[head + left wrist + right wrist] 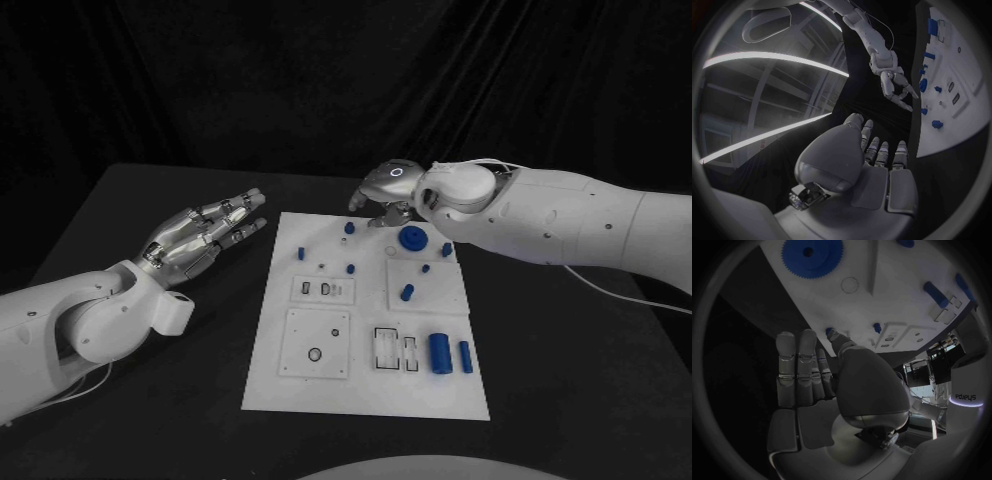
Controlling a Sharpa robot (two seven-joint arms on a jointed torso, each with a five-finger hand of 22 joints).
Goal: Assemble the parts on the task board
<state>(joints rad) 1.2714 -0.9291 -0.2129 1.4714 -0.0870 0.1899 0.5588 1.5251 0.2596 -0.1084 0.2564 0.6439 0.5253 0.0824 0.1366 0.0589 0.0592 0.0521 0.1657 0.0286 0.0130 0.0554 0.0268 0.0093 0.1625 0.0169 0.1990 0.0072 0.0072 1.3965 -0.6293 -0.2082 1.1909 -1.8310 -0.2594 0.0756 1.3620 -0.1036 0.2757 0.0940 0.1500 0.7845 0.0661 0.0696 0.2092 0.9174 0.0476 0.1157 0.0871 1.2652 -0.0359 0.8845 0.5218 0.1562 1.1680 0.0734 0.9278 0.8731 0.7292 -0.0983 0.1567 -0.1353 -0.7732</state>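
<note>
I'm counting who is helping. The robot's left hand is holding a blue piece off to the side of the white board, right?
Not quite: the head view shows the left hand open beside the task board, holding nothing.

Black table [577, 400]; black curtain [289, 80] behind it.

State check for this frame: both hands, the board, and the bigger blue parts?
left hand: open, fingers apart, beside the board, holding nothing.
right hand: over the board's far edge, grasp unclear.
task board: flat on the table.
blue gear: flat on the board.
two blue cylinders: lying side by side.
</note>
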